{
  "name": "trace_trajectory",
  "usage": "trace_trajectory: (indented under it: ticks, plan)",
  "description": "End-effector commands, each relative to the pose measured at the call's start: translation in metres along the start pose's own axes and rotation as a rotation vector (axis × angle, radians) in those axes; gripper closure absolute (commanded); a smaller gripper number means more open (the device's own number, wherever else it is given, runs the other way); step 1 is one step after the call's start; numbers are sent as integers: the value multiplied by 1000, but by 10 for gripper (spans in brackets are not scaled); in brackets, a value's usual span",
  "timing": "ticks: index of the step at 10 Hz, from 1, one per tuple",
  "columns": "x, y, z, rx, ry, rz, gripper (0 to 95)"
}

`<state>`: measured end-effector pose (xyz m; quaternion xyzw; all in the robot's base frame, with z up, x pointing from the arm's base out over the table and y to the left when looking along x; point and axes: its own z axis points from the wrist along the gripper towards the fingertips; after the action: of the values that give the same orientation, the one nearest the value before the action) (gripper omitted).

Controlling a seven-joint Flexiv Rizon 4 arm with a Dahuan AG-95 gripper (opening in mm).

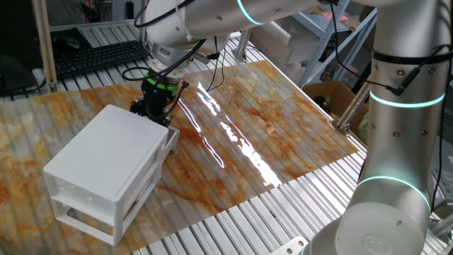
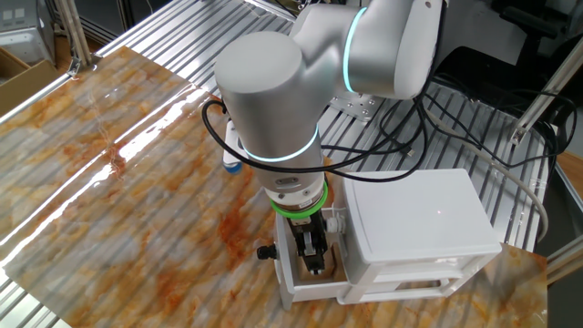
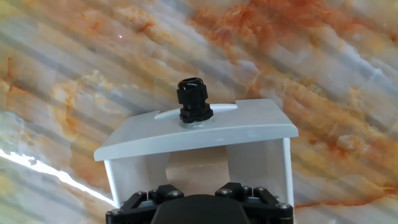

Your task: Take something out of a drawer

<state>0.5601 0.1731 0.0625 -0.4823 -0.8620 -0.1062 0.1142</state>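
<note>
Block (image 3: 198,169), pale tan, sits inside the pulled-out drawer (image 3: 261,127) of the white cabinet (image 2: 419,219) on the marbled worktop (image 1: 283,134). We see the pincer (image 2: 315,258) lowered into the drawer over the block; we cannot tell whether it grips. A black knob (image 3: 193,99) fronts the drawer.

In the hand view, the gripper (image 3: 198,208) is being cut off by the bottom edge, so its fingertips and jaw gap are lying out of sight, and the pale tan block (image 3: 198,169) inside the open drawer (image 3: 198,132) is showing only in part above the gripper body. In one fixed view, the cabinet (image 1: 106,166) is hiding the drawer's inside, and the gripper is sitting half behind it.
</note>
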Motion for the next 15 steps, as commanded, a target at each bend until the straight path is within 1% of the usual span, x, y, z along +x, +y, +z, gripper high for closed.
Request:
trace_trajectory:
  ticks: [1,2,3,4,8,13,15]
  plan:
    - [-9,15,0,-10,77,-12,0]
    - [-9,15,1,-11,75,-13,0]
    - [-10,16,2,1,57,-22,0]
    - [-10,16,1,-3,68,-16,0]
    - [-9,15,4,-8,64,-29,0]
    - [-6,10,11,-18,54,-33,0]
    - [-5,8,17,-28,49,-29,0]
